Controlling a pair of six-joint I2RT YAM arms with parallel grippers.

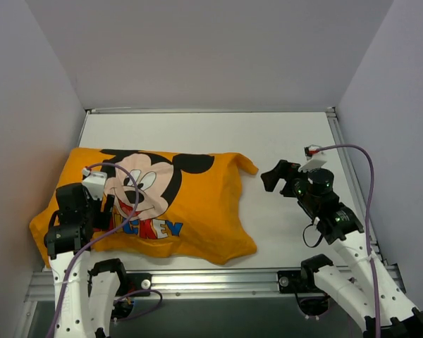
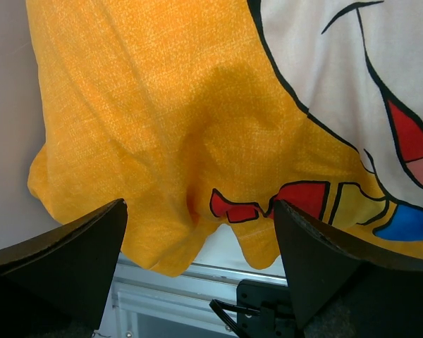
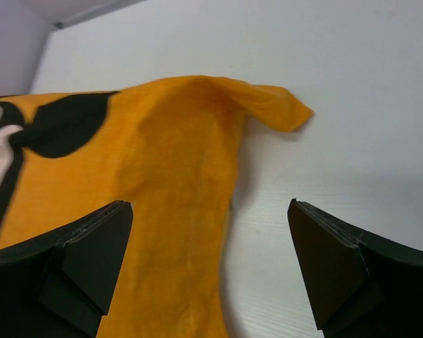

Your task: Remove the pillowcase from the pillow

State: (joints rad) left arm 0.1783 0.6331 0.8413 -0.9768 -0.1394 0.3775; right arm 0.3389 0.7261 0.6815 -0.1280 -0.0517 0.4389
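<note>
The orange-yellow pillowcase (image 1: 197, 204) with the Mickey face and "MICKEY" lettering lies face up on the left half of the white table. It bulges as if filled, and the pillow is hidden inside it. My left gripper (image 1: 107, 205) hangs open just above the case's left part, over the near-left hem (image 2: 162, 232), and holds nothing. My right gripper (image 1: 276, 176) is open and empty, a little right of the case's far-right corner (image 3: 278, 105). In the right wrist view the case's right edge (image 3: 197, 211) runs between the fingers. The left gripper (image 2: 199, 208) and right gripper (image 3: 210, 204) both show wide gaps.
Pale walls close the table in on the left (image 1: 28, 105), back and right (image 1: 395, 91). A metal rail (image 1: 211, 282) runs along the near edge, also seen in the left wrist view (image 2: 197, 282). Bare white tabletop (image 1: 289, 141) lies right of and behind the case.
</note>
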